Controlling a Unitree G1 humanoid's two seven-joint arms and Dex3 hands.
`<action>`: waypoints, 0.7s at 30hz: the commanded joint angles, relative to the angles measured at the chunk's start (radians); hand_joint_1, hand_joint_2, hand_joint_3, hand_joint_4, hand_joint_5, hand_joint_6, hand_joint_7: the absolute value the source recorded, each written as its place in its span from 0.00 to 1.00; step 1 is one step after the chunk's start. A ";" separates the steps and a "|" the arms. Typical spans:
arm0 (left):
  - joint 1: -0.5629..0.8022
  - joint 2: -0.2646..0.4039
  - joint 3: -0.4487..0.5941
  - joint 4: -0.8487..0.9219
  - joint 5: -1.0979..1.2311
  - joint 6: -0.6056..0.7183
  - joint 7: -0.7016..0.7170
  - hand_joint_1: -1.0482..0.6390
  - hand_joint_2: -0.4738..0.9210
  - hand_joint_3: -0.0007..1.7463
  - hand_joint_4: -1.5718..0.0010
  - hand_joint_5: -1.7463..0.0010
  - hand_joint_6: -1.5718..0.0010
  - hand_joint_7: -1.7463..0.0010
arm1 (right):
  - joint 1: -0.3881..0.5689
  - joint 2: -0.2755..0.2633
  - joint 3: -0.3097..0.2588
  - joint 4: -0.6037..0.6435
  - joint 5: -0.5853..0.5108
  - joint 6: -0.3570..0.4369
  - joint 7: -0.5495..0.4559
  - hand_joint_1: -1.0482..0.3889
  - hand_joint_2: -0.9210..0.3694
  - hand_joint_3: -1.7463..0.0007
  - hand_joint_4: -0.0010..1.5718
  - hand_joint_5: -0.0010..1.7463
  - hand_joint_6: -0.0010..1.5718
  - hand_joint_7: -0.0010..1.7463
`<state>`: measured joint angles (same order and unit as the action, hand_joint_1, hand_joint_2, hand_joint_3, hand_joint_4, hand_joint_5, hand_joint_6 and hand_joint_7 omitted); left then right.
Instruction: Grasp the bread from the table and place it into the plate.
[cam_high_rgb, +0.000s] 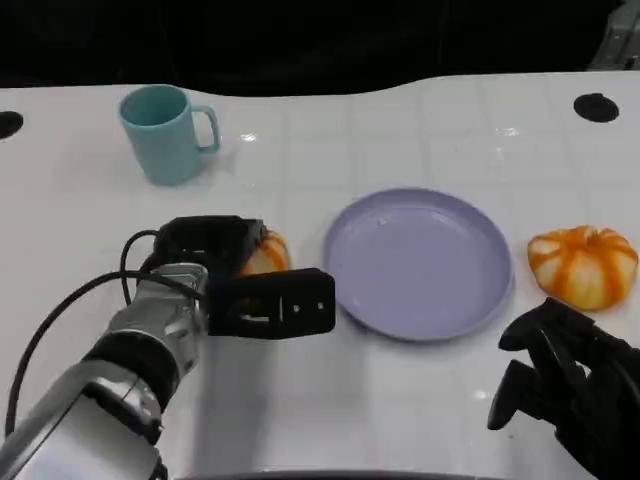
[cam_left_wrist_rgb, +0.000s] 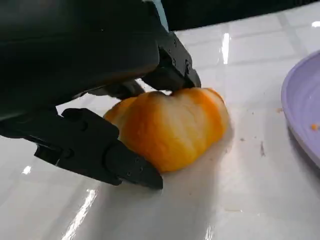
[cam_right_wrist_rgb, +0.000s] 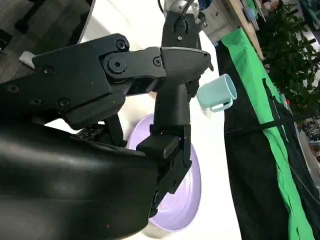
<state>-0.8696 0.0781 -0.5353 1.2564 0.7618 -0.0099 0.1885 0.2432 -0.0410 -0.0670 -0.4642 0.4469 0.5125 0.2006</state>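
Two breads are sitting on the white table: one bread is lying just left of the purple plate with the left hand closing its fingers around it, still on the tabletop. Second bread is resting right of the plate, while the right hand is hovering near it, fingers curled, holding nothing. Teal mug is standing at the far left.

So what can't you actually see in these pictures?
- Head view: most of the bread sits behind the left hand.
- Left wrist view: fingers flank the bread; whether they grip it is unclear.
- Plate cut off by the edge.
- Right wrist view: the right hand covers much of the plate.
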 joint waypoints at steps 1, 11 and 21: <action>0.023 0.013 -0.020 0.028 0.000 -0.015 0.040 0.42 1.00 0.01 0.55 0.09 0.26 0.98 | 0.003 -0.012 -0.013 -0.012 0.015 0.009 -0.006 0.40 0.00 0.82 0.41 1.00 0.33 0.91; 0.006 0.029 -0.002 -0.007 -0.025 -0.026 0.107 0.47 1.00 0.19 0.55 0.03 0.32 0.96 | -0.004 -0.014 -0.008 0.001 0.005 -0.008 -0.002 0.40 0.00 0.82 0.41 1.00 0.33 0.91; -0.003 0.070 0.072 -0.126 -0.100 -0.063 0.148 0.52 0.97 0.19 0.49 0.00 0.64 0.13 | -0.014 -0.012 -0.010 0.005 0.010 0.006 -0.009 0.41 0.00 0.82 0.42 1.00 0.33 0.91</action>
<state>-0.8644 0.1152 -0.4844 1.1673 0.6827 -0.0658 0.3207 0.2328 -0.0416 -0.0668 -0.4641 0.4531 0.5193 0.1971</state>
